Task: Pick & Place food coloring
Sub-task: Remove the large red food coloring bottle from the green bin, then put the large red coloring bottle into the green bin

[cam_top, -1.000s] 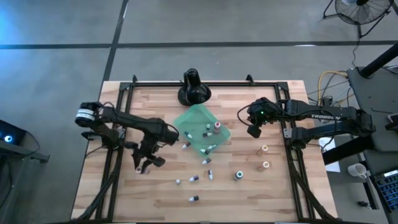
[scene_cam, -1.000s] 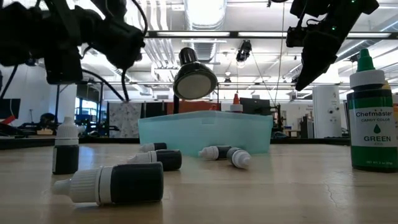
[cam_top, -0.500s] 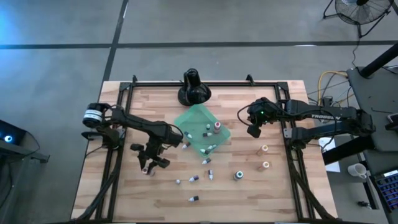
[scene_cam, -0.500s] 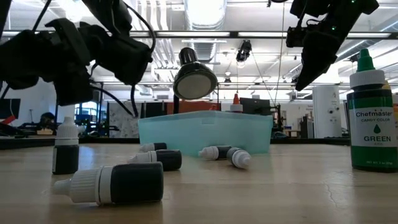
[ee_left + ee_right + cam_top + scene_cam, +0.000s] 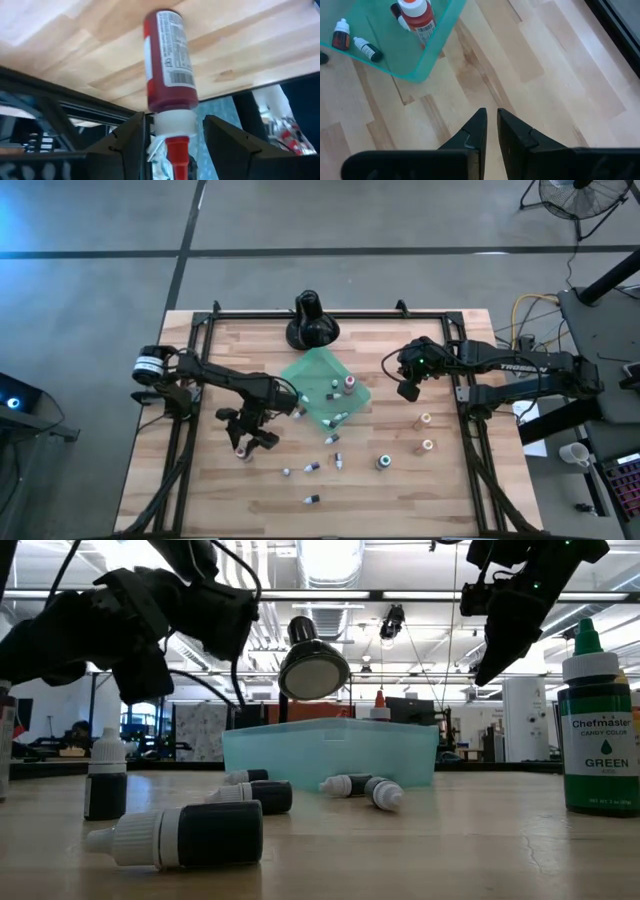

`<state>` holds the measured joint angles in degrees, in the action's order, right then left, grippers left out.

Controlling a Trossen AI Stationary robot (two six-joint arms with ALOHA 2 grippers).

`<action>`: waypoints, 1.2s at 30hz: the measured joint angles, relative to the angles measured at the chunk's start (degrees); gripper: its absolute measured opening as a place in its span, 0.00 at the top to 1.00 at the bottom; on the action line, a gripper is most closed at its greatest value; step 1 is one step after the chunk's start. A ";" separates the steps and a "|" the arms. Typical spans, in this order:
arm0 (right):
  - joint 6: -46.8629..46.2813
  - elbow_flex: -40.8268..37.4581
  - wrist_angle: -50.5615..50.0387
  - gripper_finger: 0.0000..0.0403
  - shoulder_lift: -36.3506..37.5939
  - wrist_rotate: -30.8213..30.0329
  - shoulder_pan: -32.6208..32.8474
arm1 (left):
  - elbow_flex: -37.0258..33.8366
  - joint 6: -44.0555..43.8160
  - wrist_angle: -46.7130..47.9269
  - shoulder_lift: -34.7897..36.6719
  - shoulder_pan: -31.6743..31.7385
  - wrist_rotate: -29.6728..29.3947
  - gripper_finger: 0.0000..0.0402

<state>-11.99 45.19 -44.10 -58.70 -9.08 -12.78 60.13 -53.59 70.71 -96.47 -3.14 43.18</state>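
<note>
Red plastic is showing between the left hand's [image 5: 172,135] fingers: a red food coloring bottle [image 5: 169,60] is standing on the wooden surface [image 5: 200,480] with its cap toward the wrist, and the fingers are spread on either side of the white collar without pressing it, so I cannot tell whether the hand is about to close on it or is letting it go. Seen from above, this hand [image 5: 248,442] is hanging low over bare boards, with the teal tray [image 5: 305,375] just off to its side and toward the middle of the surface. Inside the tray, several small bottles [image 5: 333,390] are lying or standing; more bottles [image 5: 311,467] are lying loose just past the hand, toward the near edge. On the hand's other side, open wood is running out to the black rail, so a lift probably has room. The right hand [image 5: 490,132] is waiting with fingers pinched nearly together, empty, hanging high above bare wood to the right of the tray, well apart from the work.
</note>
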 joint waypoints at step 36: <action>0.20 -0.44 1.79 0.91 0.00 0.00 0.00 | 5.97 -7.58 -4.88 12.19 -28.81 -46.18 0.53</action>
<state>-11.79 44.75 -42.30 -58.70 -9.08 -12.78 66.11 -61.17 65.83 -84.27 -31.94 -3.00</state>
